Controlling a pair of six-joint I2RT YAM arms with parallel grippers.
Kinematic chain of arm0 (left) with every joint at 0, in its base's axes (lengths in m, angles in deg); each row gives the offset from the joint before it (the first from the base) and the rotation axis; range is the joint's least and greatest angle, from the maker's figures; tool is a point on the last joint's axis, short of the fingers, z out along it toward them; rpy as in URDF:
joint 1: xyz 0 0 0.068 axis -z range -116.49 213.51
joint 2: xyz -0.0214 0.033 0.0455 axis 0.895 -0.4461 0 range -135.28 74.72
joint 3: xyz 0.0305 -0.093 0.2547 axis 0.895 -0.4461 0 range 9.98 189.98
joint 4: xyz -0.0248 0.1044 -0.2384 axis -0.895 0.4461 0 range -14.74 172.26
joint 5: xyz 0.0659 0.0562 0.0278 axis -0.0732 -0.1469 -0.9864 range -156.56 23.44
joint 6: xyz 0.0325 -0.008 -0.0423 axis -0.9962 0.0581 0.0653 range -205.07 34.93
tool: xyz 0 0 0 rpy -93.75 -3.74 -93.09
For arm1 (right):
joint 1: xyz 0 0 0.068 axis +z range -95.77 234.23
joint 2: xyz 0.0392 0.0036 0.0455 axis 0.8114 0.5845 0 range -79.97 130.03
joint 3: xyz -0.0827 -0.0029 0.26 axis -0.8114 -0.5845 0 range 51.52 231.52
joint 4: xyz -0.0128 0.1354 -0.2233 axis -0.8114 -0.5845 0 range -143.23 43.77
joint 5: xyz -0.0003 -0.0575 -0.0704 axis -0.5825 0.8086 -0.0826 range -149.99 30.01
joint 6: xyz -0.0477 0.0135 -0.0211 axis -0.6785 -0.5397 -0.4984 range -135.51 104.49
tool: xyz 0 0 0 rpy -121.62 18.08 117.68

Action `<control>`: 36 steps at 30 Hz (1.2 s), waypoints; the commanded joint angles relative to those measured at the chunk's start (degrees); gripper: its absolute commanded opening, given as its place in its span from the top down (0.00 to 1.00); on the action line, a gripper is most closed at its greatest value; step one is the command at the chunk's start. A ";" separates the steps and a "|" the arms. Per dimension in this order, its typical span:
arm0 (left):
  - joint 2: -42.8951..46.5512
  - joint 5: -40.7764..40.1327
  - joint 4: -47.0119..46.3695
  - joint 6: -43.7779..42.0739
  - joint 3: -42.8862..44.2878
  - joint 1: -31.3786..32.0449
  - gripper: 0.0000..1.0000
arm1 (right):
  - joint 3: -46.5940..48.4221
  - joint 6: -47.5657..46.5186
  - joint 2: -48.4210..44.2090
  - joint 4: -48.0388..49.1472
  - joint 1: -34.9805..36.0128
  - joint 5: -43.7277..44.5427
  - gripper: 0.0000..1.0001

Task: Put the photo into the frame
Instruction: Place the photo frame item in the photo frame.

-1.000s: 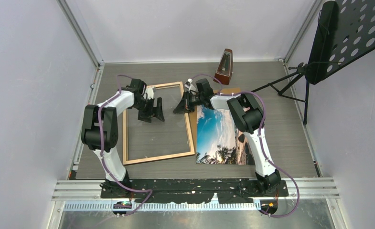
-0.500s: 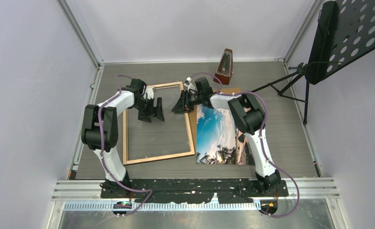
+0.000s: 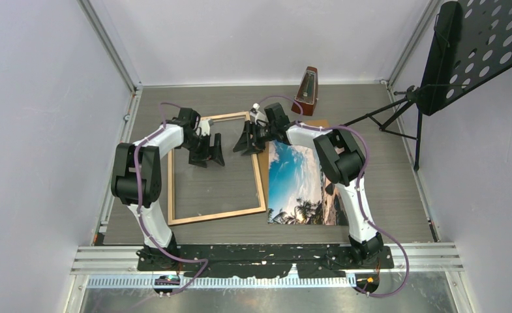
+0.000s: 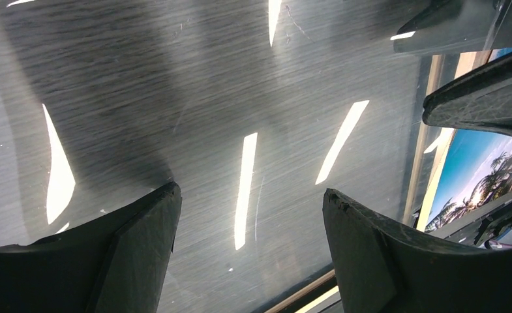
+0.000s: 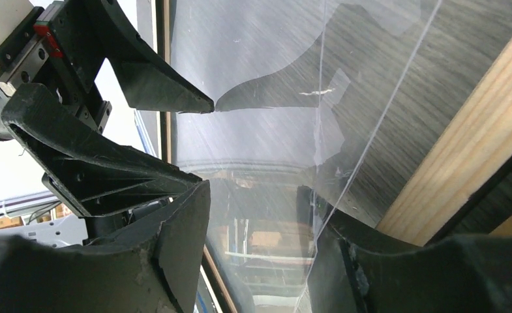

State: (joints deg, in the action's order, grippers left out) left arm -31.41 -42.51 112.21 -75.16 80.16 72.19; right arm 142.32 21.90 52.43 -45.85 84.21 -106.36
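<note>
Left jaws wide, empty, over pane (image 4: 240, 98) | right jaws parted at frame (image 3: 217, 215) far-right corner | photo (image 3: 299, 182) lies right of frame | risk: low jaws may scrape or shift pane.

My left hand (image 3: 209, 158) and right hand (image 3: 248, 145) crowd the frame's (image 3: 217, 215) far end; its near half is open.

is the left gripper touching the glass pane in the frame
Touching. In the right wrist view a fingertip of the left gripper meets its own dark reflection on the pane, with no gap between them.
</note>
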 commanded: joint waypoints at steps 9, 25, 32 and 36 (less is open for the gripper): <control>-0.32 -2.10 -2.19 -0.68 -1.47 0.28 0.18 | 3.41 -8.42 -2.53 -10.58 -0.18 6.83 0.33; -0.30 -2.95 -2.15 -0.77 -1.78 0.28 0.18 | 6.44 -13.03 -4.80 -16.07 -1.04 10.10 0.30; -0.27 -3.04 -2.24 -0.77 -1.85 0.28 0.18 | 7.41 -14.65 -6.50 -17.81 -1.87 11.22 0.30; -0.22 -3.12 -2.34 -0.68 -1.80 0.28 0.18 | 8.25 -14.99 -7.02 -18.55 -2.90 11.21 0.30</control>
State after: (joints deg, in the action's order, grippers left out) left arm -31.41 -43.47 111.11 -75.16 79.37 72.28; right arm 148.12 9.63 49.35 -62.28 83.47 -98.75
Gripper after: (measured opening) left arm 0.818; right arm 0.701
